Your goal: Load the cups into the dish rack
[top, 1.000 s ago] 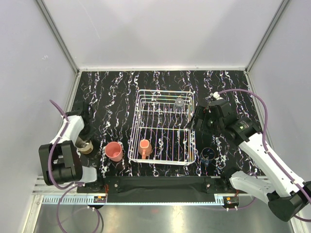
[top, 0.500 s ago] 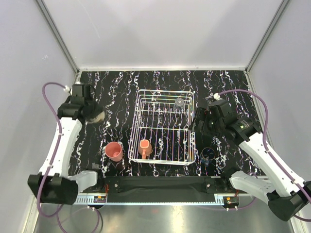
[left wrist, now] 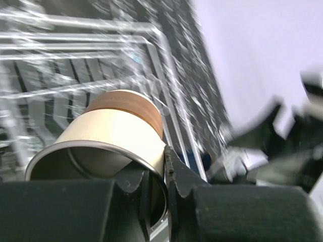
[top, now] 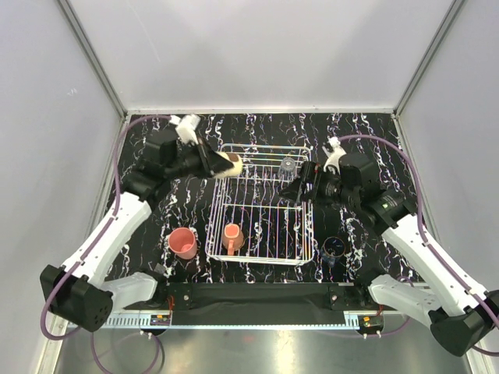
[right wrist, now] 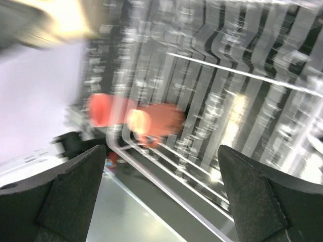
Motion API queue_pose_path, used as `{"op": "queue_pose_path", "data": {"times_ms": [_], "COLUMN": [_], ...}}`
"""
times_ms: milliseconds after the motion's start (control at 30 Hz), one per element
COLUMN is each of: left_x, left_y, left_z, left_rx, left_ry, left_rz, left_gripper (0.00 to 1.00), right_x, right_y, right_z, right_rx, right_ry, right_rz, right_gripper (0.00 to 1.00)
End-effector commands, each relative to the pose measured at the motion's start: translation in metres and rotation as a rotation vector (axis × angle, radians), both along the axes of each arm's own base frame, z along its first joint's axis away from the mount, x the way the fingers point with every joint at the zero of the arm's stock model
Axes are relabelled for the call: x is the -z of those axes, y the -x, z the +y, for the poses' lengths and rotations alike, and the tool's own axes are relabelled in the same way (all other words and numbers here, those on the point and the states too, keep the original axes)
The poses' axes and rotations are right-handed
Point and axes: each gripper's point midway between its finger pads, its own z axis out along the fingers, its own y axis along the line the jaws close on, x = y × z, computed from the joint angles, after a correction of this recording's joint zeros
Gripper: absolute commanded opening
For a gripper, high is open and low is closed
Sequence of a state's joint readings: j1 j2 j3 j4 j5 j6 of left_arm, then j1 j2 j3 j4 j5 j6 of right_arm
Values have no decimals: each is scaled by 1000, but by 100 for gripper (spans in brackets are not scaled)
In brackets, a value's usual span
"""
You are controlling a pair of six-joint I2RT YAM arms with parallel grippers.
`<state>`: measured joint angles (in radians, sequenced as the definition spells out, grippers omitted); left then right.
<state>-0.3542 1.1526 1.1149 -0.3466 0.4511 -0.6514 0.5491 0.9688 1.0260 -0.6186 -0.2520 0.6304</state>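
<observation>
The pink tumbler (top: 183,243) is standing well behind the left gripper (top: 209,162), toward the arm bases. That gripper is pinching the cream cup (top: 228,165) by its rim, one finger inside, and is holding it tilted over the far-left corner of the dish rack (top: 257,259). The orange mug (top: 231,235) is sitting inside the rack. The right gripper (top: 296,189) is hovering over the rack's right side with its fingers spread wide, and the dark blue cup (top: 334,248) is standing behind it.
</observation>
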Motion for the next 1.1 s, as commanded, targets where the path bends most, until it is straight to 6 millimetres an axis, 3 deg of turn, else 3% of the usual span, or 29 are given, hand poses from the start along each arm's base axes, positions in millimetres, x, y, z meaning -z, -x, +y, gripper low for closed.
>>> {"op": "queue_pose_path", "data": {"times_ms": [0,167,200,367,667,833,1067], "left_x": [-60,-67,-77,-89,-96,-95,-93], "left_y": [46,97,102,132,147,149,148], "left_z": [-39,-57,-56,-54,-52,-50,-52], "left_rx": [280,491,507,607,675,672,686], "left_ry": [155,214,245,343,383,375,385], "left_rz": [-293,-436,-495,-551,-611,-627,-610], "left_gripper": [0,0,0,0,0,0,0], "right_x": [-66,-107,-112,-112,-122,-114,-123], "right_y": [4,18,20,17,11,13,22], "right_z": [40,64,66,67,77,85,98], "right_rx": [-190,-363,-390,-368,-327,-343,-416], "right_ry": [-251,-455,-477,-506,-726,-707,-786], "right_rz": [-159,-259,-287,-285,-187,-171,-173], "right_gripper": [100,100,100,100,99,100,100]}}
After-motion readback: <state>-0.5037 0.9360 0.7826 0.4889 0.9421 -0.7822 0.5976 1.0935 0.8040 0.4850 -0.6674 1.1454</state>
